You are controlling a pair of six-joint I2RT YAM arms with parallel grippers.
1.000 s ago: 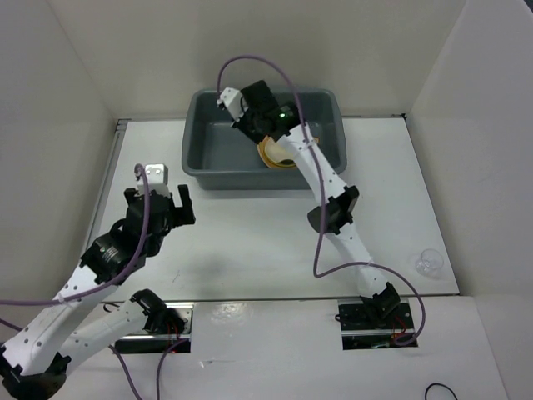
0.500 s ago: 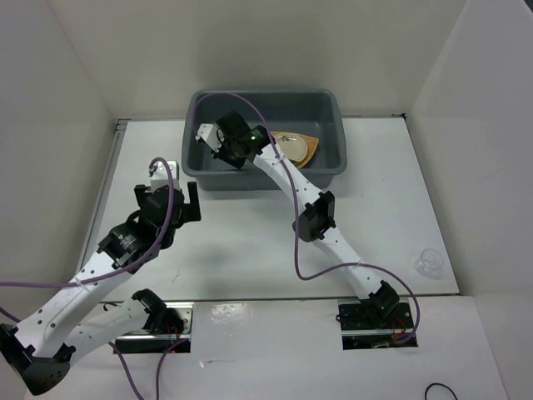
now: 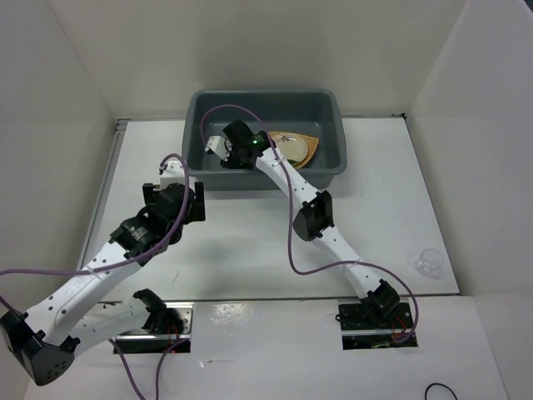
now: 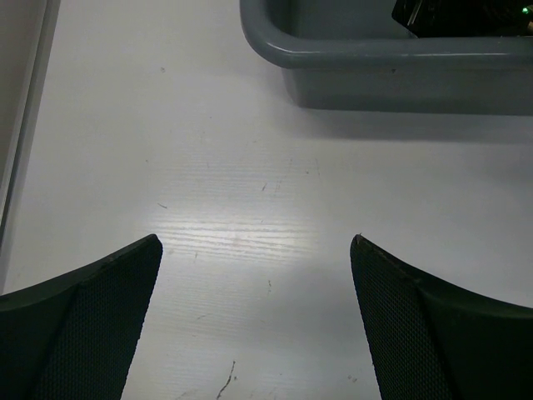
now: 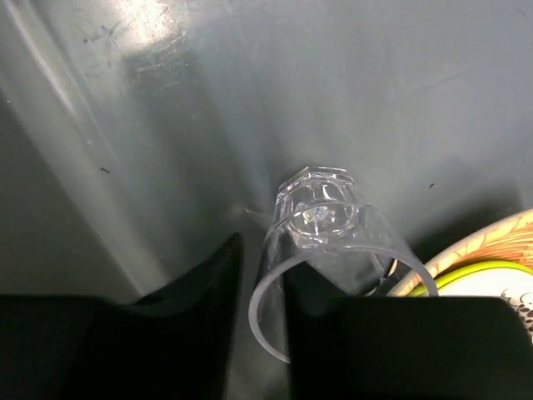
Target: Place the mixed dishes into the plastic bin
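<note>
Cups x2: clear cup (image 5: 321,225) in partly open right gripper (image 5: 262,279) inside bin (image 3: 258,94), spare cup (image 3: 429,261) on table (image 3: 241,242); left gripper (image 4: 255,242) gapes empty, green plate (image 5: 470,270) mostly hidden.

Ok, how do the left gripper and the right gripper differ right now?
The left gripper is open and empty; the right gripper is partly open around the wall of a clear cup. The left gripper hangs over the table beside the plastic bin; the right gripper is down inside the bin. Both are dark-coloured.
</note>
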